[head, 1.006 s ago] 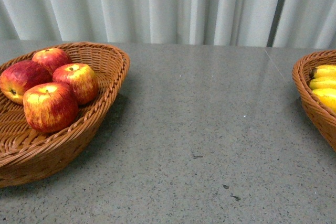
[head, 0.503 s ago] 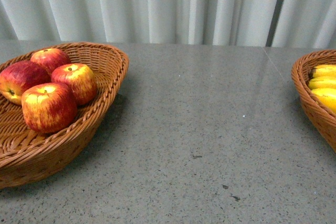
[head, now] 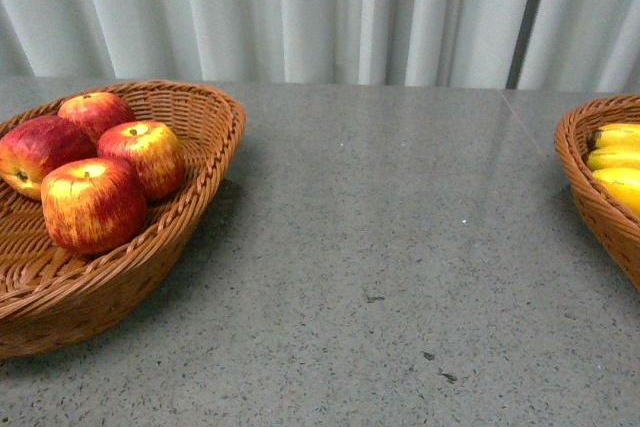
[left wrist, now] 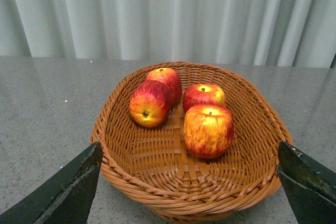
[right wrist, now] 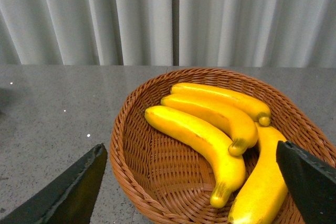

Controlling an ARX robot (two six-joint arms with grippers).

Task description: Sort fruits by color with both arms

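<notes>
From the front, a woven brown wicker basket (head: 200, 162) sits at the left on the speckled grey stone tabletop (head: 400, 247). It holds four glossy red apples streaked with yellow (head: 93, 203), clustered together and touching toward its left part. At the far right edge, a second brown wicker basket (head: 590, 192) is only partly in frame, with long bright-yellow bananas (head: 620, 159) stacked inside it. The two baskets are well apart, with bare tabletop between them. Pale pleated curtains (head: 320, 12) hang behind. Neither arm shows here.

In the left wrist view, the left end effector (left wrist: 184, 192) has its two black fingers (left wrist: 63, 192) spread wide apart, holding nothing, near the rim of the apple basket. All four apples lie inside: two toward the far side, two nearer, the closest one upright with its stem showing.

In the right wrist view, the right end effector (right wrist: 191, 187) likewise has its black fingers (right wrist: 65, 190) wide apart and empty, close to the banana basket. Four bananas lie inside it, overlapping one another, their brownish tips pointing toward the near right.
</notes>
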